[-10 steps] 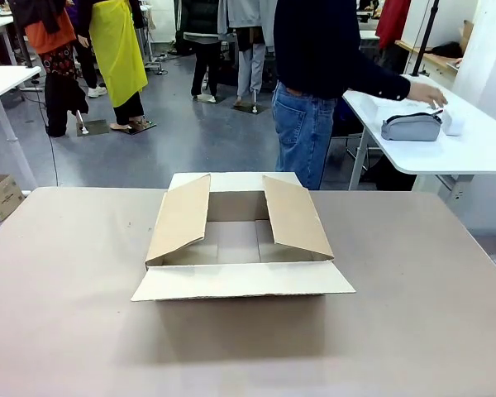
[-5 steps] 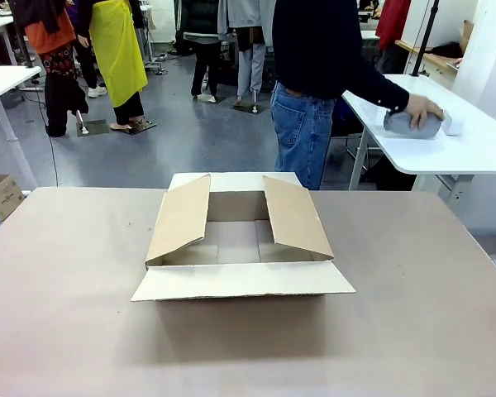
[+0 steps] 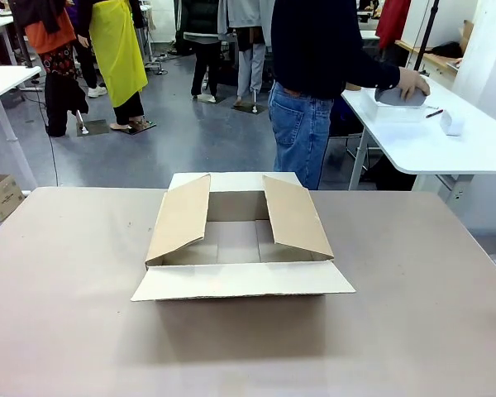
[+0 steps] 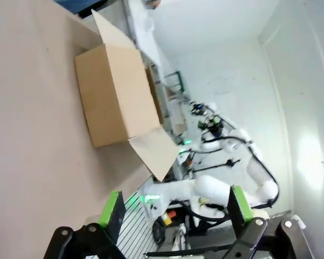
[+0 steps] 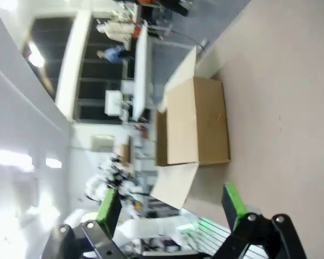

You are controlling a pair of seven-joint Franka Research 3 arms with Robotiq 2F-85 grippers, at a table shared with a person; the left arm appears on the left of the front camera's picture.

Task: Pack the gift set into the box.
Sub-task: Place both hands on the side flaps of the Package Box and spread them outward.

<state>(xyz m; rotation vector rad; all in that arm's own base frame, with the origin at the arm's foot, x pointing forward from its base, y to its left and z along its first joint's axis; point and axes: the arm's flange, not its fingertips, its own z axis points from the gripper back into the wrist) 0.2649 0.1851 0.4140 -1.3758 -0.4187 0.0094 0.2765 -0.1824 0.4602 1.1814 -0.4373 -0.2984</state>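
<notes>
right now my left gripper and right gripper are spread and empty, the box stands open at the middle of the table, and the gift set appears to lie past its far right corner, under the person's hand.

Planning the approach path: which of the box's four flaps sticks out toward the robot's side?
The near flap, spread out roughly level. The far flap folds away from the robot; the left flap and right flap slant in over the opening.

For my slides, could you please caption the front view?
Open brown box on the table; beyond it, a person's hand on a grey item at a side table.
</notes>
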